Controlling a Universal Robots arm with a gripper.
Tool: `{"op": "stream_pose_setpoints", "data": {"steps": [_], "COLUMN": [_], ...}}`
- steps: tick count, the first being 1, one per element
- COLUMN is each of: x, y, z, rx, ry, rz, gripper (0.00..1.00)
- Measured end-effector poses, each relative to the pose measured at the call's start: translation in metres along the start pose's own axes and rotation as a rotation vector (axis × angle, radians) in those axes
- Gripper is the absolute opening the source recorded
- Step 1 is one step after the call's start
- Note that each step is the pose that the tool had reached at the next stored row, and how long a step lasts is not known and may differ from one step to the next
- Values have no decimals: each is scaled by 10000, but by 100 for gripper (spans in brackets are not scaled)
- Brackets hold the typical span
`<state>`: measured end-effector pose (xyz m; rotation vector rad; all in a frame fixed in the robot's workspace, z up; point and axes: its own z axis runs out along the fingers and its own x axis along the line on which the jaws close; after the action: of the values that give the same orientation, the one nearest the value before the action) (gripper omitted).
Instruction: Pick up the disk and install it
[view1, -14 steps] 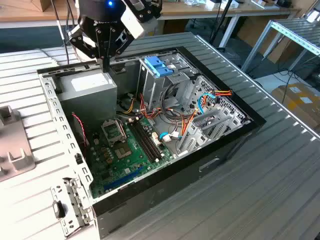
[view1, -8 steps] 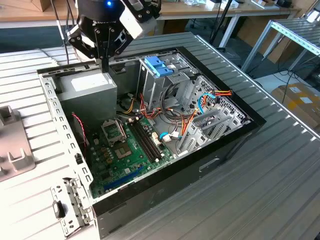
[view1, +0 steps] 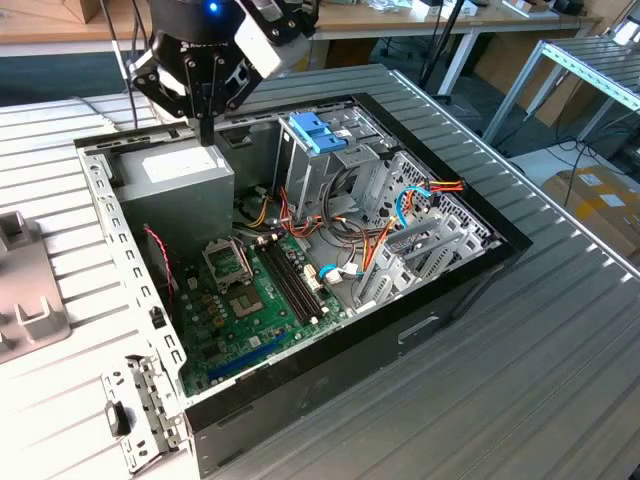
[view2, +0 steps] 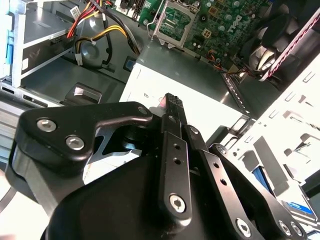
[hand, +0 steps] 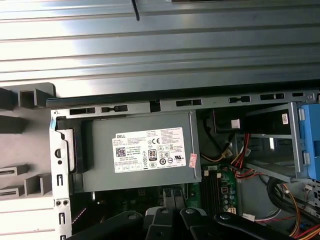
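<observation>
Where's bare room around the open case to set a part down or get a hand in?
Free: the ribbed table on the exterior view's right of the computer case; the flat top of the power supply, though the pincer hangs over it. Crowded: between the blue drive latch and motherboard, thick with cables.

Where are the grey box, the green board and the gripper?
Grey box (hand: 145, 150): first wrist view, on its white label.
Green board (view1: 240, 305): exterior view, near its middle.
Gripper (view1: 207, 135): exterior view, at the tip of the shut jaws.
</observation>
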<state>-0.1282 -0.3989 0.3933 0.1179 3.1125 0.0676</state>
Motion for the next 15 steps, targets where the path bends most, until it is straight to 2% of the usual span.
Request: {"op": "stream_pose_setpoints", "data": {"steps": [15], "x": [50], "y": [-4], "z": [-1], "rx": [0], "ry": [0], "rz": [1], "gripper": [11]}}
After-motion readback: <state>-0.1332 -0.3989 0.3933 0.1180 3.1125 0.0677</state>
